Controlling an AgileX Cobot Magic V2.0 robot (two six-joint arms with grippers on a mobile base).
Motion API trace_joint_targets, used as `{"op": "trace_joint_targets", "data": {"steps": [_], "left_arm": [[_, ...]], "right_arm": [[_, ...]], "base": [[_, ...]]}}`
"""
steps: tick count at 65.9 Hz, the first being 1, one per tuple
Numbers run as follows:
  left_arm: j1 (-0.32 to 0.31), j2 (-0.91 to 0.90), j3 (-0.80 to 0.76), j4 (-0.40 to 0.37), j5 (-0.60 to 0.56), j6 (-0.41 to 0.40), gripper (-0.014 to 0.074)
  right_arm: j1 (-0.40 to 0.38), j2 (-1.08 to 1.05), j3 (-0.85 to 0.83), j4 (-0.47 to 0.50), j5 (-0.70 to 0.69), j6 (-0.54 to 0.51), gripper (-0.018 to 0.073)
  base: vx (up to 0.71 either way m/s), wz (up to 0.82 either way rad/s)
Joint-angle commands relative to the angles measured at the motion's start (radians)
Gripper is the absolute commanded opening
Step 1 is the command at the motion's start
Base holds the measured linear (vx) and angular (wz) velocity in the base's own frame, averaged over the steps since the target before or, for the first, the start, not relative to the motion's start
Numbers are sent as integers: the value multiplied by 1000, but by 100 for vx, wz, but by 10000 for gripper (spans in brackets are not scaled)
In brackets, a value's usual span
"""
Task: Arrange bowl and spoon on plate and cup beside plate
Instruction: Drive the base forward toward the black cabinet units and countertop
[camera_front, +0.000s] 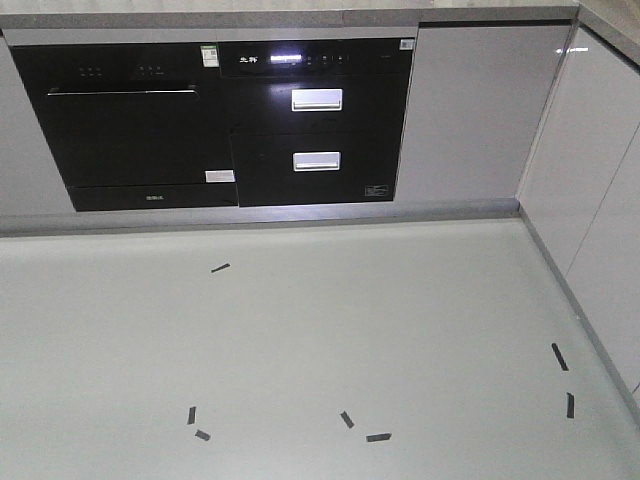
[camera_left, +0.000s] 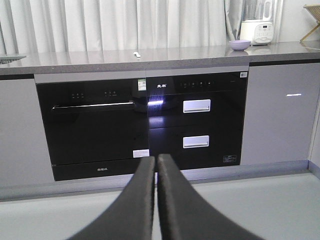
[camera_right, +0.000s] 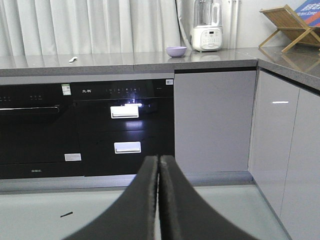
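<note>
In the foreground of each wrist view, the left claw (camera_left: 156, 161) and the right claw (camera_right: 159, 161) are clenched, the fingers pressed together with nothing between them. Ahead lies a pale floor (camera_front: 300, 330) marked with short dark tape strips (camera_front: 220, 268). Beyond it, a black built-in oven (camera_left: 95, 125) and a two-drawer appliance (camera_left: 196, 125) are set among glossy grey cabinets (camera_right: 212, 120). The grey tabletop (camera_left: 90, 60) above them carries the spoon (camera_left: 136, 53), lying toward the left, and the bowl (camera_left: 239, 45), upright and well apart to the right, near a white blender (camera_right: 207, 25). A wooden rack (camera_right: 287, 22) stands on the corner run, with white curtains (camera_left: 125, 22) behind. The plate and the cup appear in no view.

Judged step: approach to the tabletop, no item yet grasped. To do it well, the claws should stay above tabletop height and release before reaching. The bowl suits a grasp over its rim, the spoon a pinch across its handle.
</note>
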Motion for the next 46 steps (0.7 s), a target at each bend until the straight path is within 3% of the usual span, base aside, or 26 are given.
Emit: {"op": "trace_joint_targets", "data": {"steps": [1,46], "left_arm": [[-1,18,30,0,-78,-7,-6],[-1,18,30,0,-78,-7,-6]], "right_arm": [[1,-13,16,-6,-77,-4,-5],[1,-13,16,-6,-77,-4,-5]], "base": [[9,-2],[9,-3]]}}
